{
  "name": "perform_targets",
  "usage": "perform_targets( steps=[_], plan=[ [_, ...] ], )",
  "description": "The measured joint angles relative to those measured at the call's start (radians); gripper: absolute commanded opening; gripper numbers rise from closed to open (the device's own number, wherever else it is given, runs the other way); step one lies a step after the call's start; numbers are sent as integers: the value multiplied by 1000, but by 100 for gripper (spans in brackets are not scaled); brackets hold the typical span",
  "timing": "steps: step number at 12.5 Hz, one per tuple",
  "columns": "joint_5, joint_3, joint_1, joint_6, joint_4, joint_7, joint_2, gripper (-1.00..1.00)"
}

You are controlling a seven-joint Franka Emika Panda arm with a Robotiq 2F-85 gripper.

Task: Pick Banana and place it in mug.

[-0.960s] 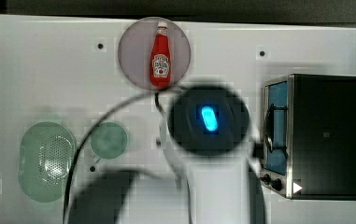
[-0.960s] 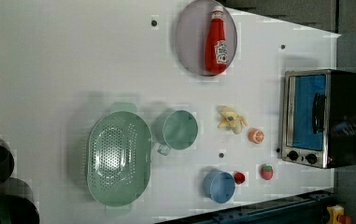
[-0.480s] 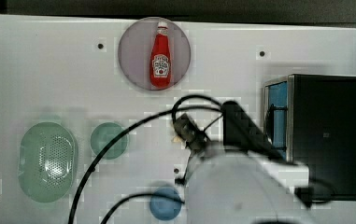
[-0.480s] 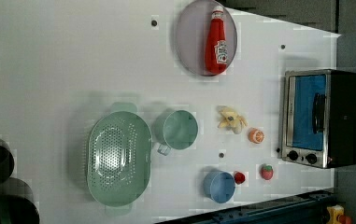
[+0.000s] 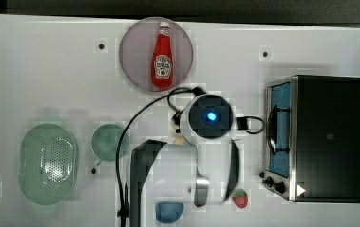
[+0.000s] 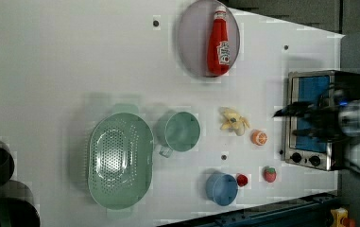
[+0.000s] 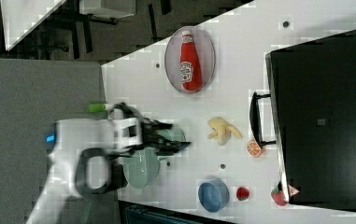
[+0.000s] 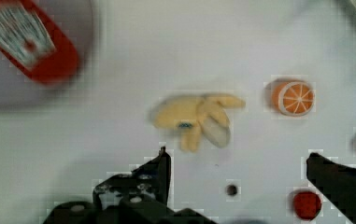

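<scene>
Blocking banana in top view – arm (image 5: 187, 175); left view shows banana (image 6: 233, 121).

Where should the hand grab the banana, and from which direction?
From straight above, hand open. The banana lies flat on the table with peel flaps splayed toward the orange slice. Probably best to close across its thicker unsplit body, away from the flaps.

Lighting: bright, even, from overhead on the white tabletop (image 6: 73, 71). Shadows: soft, short, beside the pale green perforated oval dish (image 6: 120, 161) and the muted-green round mug (image 6: 181, 132). Blur: white robot arm (image 7: 77, 154) smeared; red ketchup bottle (image 8: 31, 42) streaked in the wrist view. Compression blocks throughout.
</scene>
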Motion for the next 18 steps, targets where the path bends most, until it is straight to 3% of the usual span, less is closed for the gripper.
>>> perform_targets(
  steps=[3, 5, 13, 14, 15, 18],
  plan=[
    [-5, 23, 6, 133, -59, -179, 115, 100],
    [23, 27, 1, 293, -66, -214, 159, 100],
    [13, 41, -7, 512, -76, -246, 439, 95],
    [30, 39, -7, 517, -78, -245, 436, 74],
    [-6, 31, -11, 534, -74, -246, 427, 32],
    [21, 46, -26, 562, -68, -253, 410, -30]
  ],
)
